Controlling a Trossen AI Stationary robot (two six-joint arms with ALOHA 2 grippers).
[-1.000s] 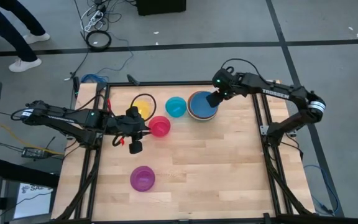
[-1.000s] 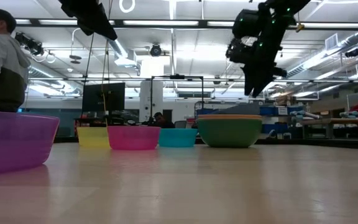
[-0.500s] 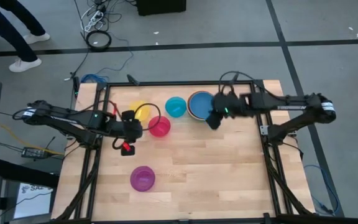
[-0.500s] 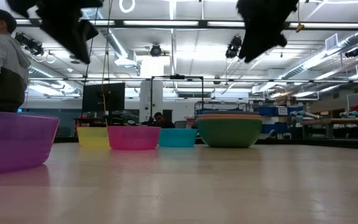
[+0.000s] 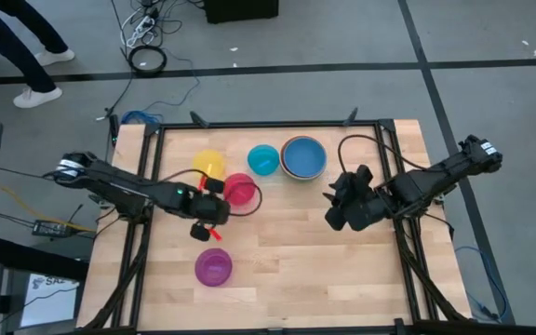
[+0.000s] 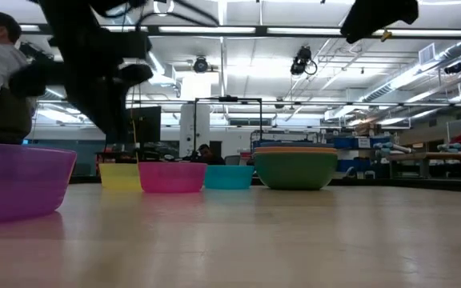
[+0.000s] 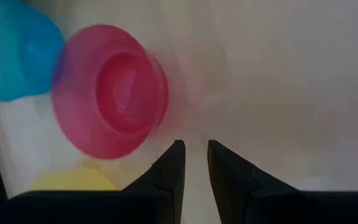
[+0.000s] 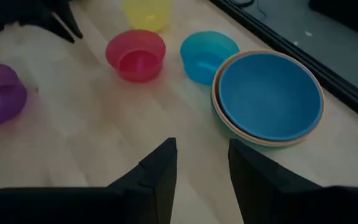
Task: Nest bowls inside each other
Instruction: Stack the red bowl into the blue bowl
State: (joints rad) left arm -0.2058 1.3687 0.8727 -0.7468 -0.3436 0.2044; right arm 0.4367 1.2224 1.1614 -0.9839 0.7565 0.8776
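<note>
Counting four small bowls (image 5: pixel 213 267) — one nested stack (image 5: pixel 303 157).

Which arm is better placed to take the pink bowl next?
Probably the left: the left gripper hangs empty beside the pink bowl, while the right gripper is farther away, nearer the blue bowl.

left gripper (image 5: pixel 203 231): jaws slightly parted, empty | right gripper (image 5: pixel 335 220): jaws parted, empty, raised
</note>
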